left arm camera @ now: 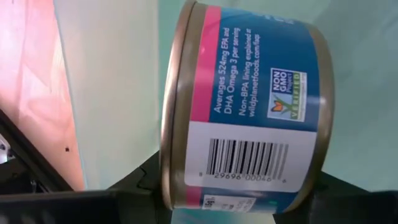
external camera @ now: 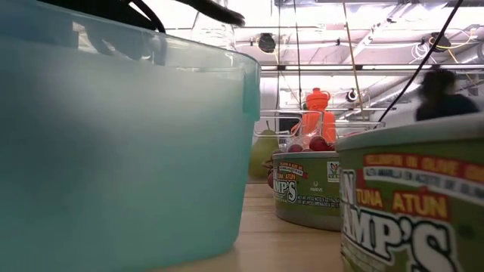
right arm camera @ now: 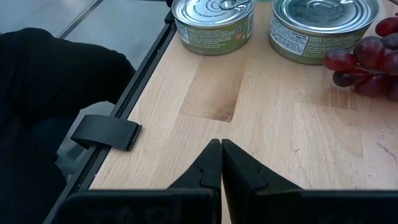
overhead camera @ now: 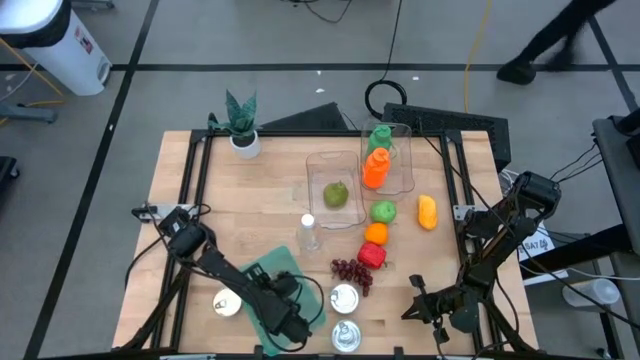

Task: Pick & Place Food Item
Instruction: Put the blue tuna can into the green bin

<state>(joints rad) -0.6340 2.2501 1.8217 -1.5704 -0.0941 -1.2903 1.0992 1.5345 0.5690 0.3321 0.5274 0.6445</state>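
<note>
- Blue-labelled tin [left arm camera: 242, 106]: held inside the teal bin [overhead camera: 262, 280] at the bench's near edge, pinched by the left gripper [overhead camera: 290, 322].
- Handling, as judged: rigid, weighty, slick-sided; best clamped across the side wall.
- Right gripper [right arm camera: 221, 163]: pressed together, empty, over bare bench [right arm camera: 298, 130].

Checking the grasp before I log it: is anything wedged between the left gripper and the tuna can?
Nothing visible. The left gripper has its fingers directly on the blue tuna can, over the teal bin.

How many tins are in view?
4: two green tins on the table's near edge, another tin just left of the teal bin, one blue tin in the left claw over the teal bin.
</note>
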